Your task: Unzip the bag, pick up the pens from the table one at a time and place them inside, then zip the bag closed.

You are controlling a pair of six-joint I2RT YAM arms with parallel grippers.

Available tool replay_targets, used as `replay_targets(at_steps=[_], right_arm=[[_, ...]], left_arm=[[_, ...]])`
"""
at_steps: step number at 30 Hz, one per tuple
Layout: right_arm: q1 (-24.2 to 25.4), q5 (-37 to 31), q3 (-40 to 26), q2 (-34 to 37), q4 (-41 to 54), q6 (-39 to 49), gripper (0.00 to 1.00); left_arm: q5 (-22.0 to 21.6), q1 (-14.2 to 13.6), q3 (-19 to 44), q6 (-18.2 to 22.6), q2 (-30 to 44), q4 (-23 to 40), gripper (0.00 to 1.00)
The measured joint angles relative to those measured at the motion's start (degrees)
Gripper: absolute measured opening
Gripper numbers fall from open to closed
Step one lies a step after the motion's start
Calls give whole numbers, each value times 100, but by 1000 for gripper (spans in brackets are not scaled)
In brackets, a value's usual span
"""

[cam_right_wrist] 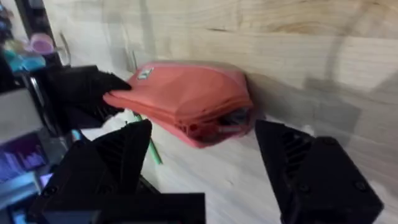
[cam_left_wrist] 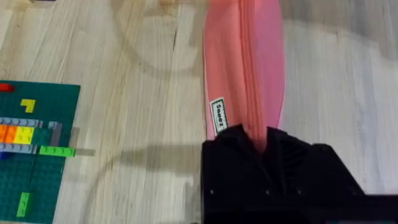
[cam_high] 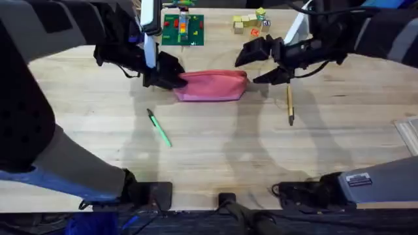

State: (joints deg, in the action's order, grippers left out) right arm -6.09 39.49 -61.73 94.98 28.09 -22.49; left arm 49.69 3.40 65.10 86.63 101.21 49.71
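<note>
Above the table (cam_high: pixel 215 150), left jaws clamp the crosswise bag (cam_high: pixel 212 85); right jaws spread.

Looks like a robotics lab. Two arms bolted at a plank table (cam_high: pixel 215 156). Toy blocks (cam_high: pixel 250 23) lie beyond the jaws.

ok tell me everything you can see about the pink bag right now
The bag is a pink, oblong pouch of soft fabric, held up off the table between the two arms, long axis across the overhead view. A zipper runs along its length, and a small white label sits near one end. The left gripper is shut on that end. The right gripper is open, hovering beside the opposite end without touching it. At that end the fabric gapes slightly.
</note>
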Motion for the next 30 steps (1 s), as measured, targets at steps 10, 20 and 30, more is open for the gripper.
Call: replay_targets(at_steps=[10,20,30], right_arm=[[-102,2,0,388,-208,-854,996],[-124,108,-4,389,-344,-1241,811],[-124,460,-4,387,-426,-1330,510]], left_arm=[[0,0,0,0,0,0,44],[0,0,0,0,0,0,44],[0,0,0,0,0,0,44]])
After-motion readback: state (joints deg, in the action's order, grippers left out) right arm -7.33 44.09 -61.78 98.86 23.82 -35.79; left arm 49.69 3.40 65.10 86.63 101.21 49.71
